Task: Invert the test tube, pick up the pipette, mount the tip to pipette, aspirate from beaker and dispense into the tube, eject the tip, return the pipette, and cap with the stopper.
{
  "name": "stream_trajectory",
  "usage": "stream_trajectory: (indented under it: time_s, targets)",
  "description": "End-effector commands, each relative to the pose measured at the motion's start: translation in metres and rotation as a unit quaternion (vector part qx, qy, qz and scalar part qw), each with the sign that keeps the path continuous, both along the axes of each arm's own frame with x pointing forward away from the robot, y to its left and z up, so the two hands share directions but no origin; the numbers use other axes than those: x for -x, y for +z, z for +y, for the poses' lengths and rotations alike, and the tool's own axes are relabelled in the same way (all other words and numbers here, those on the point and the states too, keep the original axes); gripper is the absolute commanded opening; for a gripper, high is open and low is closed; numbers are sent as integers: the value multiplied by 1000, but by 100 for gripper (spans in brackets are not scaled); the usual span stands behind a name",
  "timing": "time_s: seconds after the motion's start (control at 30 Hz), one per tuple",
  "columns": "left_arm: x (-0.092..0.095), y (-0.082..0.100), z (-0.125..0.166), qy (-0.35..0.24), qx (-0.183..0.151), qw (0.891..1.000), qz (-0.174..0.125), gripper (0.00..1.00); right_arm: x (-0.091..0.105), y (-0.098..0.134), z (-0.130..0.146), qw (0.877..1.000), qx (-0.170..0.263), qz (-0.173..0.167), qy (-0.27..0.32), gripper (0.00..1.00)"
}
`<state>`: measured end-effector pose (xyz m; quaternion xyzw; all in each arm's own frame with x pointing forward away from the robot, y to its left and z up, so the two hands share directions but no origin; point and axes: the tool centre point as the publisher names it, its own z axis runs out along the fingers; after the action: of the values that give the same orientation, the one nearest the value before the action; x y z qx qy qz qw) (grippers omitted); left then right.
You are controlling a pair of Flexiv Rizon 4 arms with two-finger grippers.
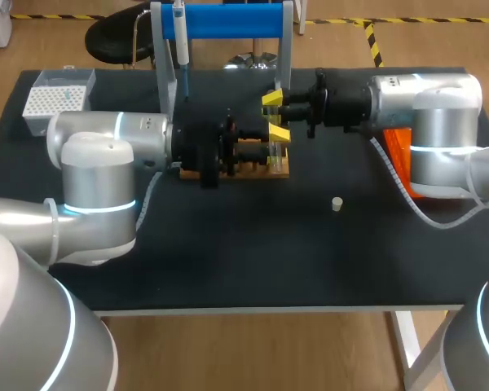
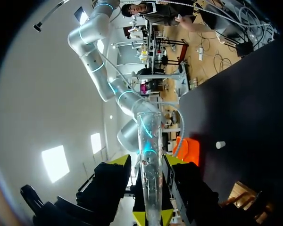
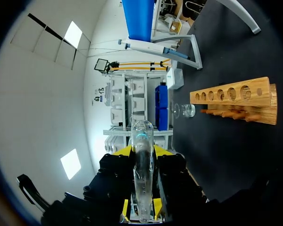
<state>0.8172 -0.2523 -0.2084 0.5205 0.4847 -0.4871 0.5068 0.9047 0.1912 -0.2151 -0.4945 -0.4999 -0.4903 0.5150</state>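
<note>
The left fingers (image 2: 119,161) are still closing around the clear test tube (image 2: 148,150), a yellow tip to each side of it, and the glass runs on well past them. The right fingers (image 3: 161,151) pinch the tube, with much of its length standing clear of their tips. In the head view the two pairs of yellow tips meet over the right end of the wooden rack (image 1: 265,173). The left arm lies along the rack from its left side and the right arm comes in from beyond its right end (whether the tube touches the rack cannot be told). The small white stopper (image 1: 337,204) lies on the black tabletop (image 1: 253,269) in front of the rack and off to its right, well apart from it. The beaker (image 3: 188,110) stands just beyond one end of the rack. Behind the rack the pipette (image 1: 180,41) hangs on the blue stand (image 1: 228,20), and the tip box (image 1: 57,99) sits well to the rack's left, towards the back
</note>
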Motion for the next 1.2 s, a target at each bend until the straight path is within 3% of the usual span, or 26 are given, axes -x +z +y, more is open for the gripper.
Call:
stream_trajectory:
  time_s: [0.03,0.27,0.53,0.57,0.6,0.77,0.8,0.83,0.87,1.2]
  targets:
    - [0,-1,-1,1,1,1000,-2,39,0,1,-1,1000,1,0,0,0]
    - [0,0,-1,2,1,1000,-2,35,0,1,-1,1000,1,0,0,0]
    - [0,0,-2,2,1,1000,-1,14,0,1,-1,1000,1,0,0,0]
    - [0,0,-2,2,1,1000,-1,10,0,1,-1,1000,1,0,0,0]
    - [1,0,-2,2,1,1000,-1,0,0,1,-1,1000,1,0,0,0]
    - [1,0,-1,-1,0,1000,1,0,0,1,-1,1000,1,0,0,0]
    - [1,0,-1,-6,-2,1000,4,0,0,1,-1,1000,1,0,0,36]
    - [1,0,-1,-5,-3,1000,5,0,0,1,-1,1000,1,0,0,89]
    - [1,0,-1,-5,-3,1000,5,0,0,1,-1,1000,1,0,0,100]
    - [1,0,-1,-5,-3,1000,5,0,0,1,-1,1000,1,0,0,100]
